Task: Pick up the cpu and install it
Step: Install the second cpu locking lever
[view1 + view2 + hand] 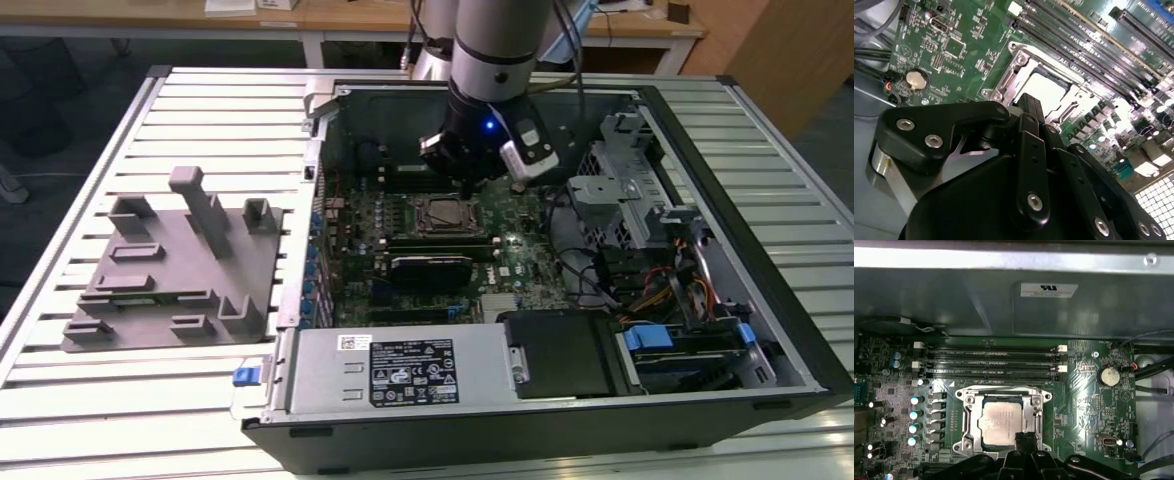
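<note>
**CPU seated, gripper hovering at the socket**

We see the open computer case [561, 250] mid-frame, a grey tray [174, 270] at left. The cpu [1000, 422] lies in its socket [1001, 420], below memory sticks [989, 362]. The gripper [1026, 440], fingers pressed together and empty, overlaps the socket's edge.

Black tool [1029, 107] w/ fingertips together, just above the cpu [1046, 90]. Cpu sits in its socket [1014, 75] on green motherboard [964, 35].
</note>
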Tool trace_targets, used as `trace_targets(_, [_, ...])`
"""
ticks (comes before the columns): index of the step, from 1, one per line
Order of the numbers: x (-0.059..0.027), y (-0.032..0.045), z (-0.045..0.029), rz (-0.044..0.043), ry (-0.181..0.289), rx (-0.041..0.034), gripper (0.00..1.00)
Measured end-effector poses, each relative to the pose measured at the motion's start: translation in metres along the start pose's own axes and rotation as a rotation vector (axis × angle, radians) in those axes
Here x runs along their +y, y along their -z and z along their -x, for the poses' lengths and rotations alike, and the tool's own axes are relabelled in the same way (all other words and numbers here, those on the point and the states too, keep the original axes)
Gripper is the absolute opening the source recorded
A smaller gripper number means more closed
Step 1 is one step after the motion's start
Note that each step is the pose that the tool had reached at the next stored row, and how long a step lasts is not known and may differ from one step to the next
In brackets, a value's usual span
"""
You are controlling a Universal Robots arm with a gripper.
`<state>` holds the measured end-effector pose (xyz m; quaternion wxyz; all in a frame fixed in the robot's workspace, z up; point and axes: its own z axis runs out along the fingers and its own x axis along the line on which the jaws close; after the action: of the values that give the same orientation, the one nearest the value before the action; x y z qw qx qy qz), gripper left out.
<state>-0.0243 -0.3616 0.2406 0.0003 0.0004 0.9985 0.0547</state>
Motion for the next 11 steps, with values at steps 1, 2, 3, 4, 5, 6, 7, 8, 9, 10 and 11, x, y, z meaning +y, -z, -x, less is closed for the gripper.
trace_targets(1, [-0.0018,0.0001,0.0000,0.0001,0.000,0.0000,0.11])
trace_targets(2, [-0.0033,0.0003,0.0000,0.0000,0.000,0.0001,0.11])
trace_targets(3, [-0.0048,0.0004,0.0000,0.0000,0.000,0.0002,0.11])
trace_targets(4, [-0.0067,0.0006,0.0000,-0.0001,0.000,0.0004,0.11])
trace_targets(5, [-0.0087,0.0008,0.0000,-0.0001,0.000,0.0010,0.11])
trace_targets(6, [-0.0104,0.0008,0.0000,-0.0001,0.000,0.0017,0.11])
trace_targets(7, [-0.0113,0.0005,0.0000,0.0000,0.000,0.0026,0.11])
trace_targets(8, [-0.0118,0.0000,0.0000,0.0001,0.000,0.0027,0.11])
trace_targets(9, [-0.0122,-0.0006,0.0000,0.0001,0.000,0.0028,0.11])
trace_targets(10, [-0.0125,-0.0011,0.0000,0.0001,0.000,0.0029,0.11])
trace_targets(11, [-0.0132,-0.0015,0.0000,0.0000,0.000,0.0030,0.11])
